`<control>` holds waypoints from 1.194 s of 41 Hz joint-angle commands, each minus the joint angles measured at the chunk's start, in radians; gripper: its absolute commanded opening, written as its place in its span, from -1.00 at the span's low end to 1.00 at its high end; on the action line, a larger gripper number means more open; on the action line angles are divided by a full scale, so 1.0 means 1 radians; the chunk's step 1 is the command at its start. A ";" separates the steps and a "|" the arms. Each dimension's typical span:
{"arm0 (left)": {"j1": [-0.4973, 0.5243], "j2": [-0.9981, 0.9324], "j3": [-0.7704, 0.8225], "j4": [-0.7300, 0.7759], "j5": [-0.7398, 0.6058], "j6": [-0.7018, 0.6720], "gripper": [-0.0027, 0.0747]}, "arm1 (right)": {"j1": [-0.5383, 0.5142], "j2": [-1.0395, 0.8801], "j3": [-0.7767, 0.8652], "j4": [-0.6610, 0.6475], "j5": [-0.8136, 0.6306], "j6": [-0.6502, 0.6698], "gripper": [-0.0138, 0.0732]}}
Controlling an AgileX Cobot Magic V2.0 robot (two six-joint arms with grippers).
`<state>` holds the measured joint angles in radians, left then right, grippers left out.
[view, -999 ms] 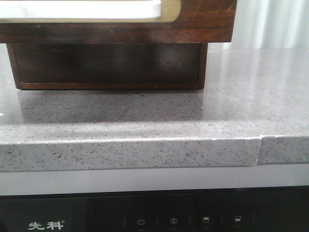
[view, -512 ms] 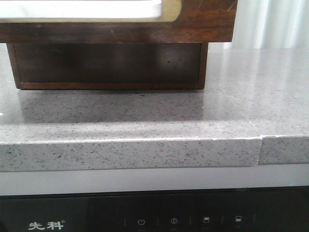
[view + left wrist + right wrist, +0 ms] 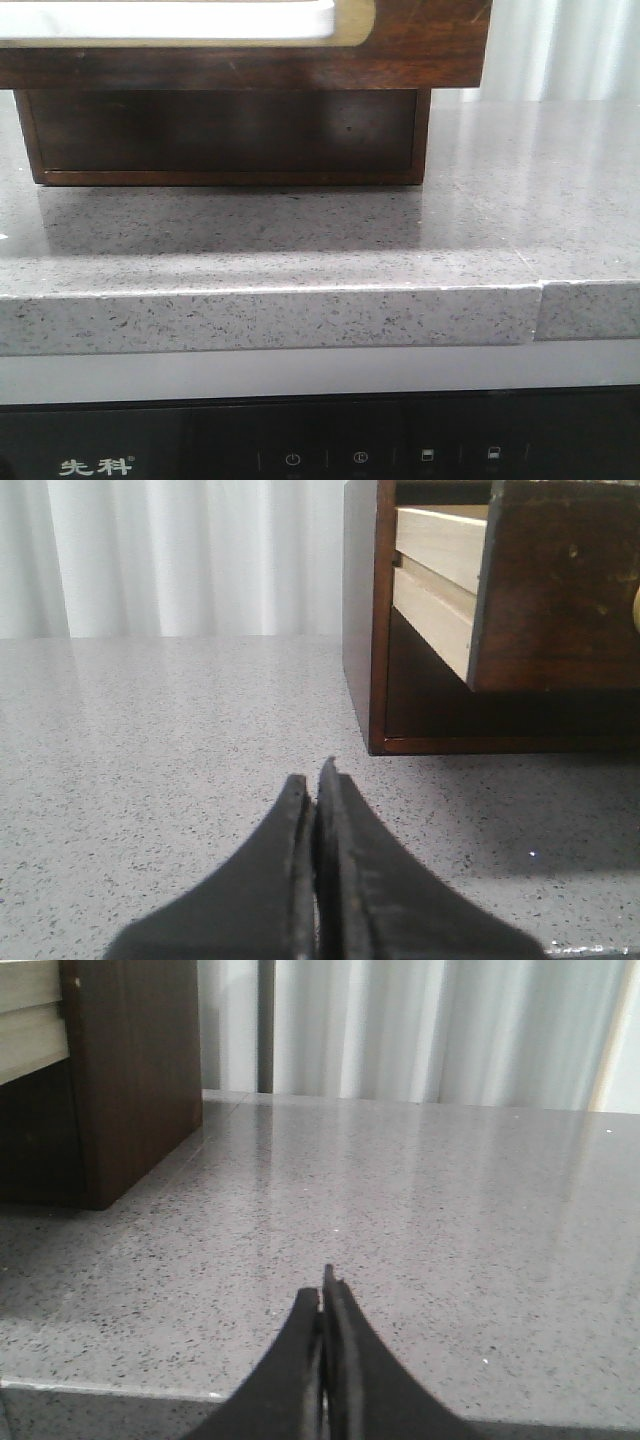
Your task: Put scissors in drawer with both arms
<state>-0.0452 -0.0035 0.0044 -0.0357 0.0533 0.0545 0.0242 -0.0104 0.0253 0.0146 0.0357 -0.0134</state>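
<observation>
The dark brown drawer with the cream-framed white panel stands pulled out of the wooden cabinet, overhanging the counter at the top of the front view. In the left wrist view the drawer shows its pale wooden side. My left gripper is shut and empty, low over the counter beside the cabinet. My right gripper is shut and empty near the counter's front edge, with the cabinet off to its side. The scissors are out of view. Neither gripper shows in the front view.
The speckled grey stone counter has a seam at its front edge on the right. Below it is a black appliance panel. White curtains hang behind the counter.
</observation>
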 commanded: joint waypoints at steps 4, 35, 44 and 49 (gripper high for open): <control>0.002 -0.017 0.024 -0.006 -0.083 -0.009 -0.98 | -0.012 -0.017 0.002 0.005 -0.088 0.002 -0.84; 0.002 -0.017 0.024 -0.006 -0.083 -0.009 -0.98 | 0.001 -0.017 0.002 -0.043 -0.089 0.055 -0.84; 0.002 -0.017 0.024 -0.006 -0.083 -0.009 -0.98 | 0.000 -0.017 0.002 -0.043 -0.083 0.055 -0.84; 0.002 -0.017 0.024 -0.006 -0.083 -0.009 -0.98 | 0.000 -0.017 0.002 -0.043 -0.083 0.055 -0.84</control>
<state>-0.0452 -0.0035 0.0044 -0.0357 0.0533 0.0545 0.0243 -0.0104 0.0253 -0.0193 0.0294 0.0428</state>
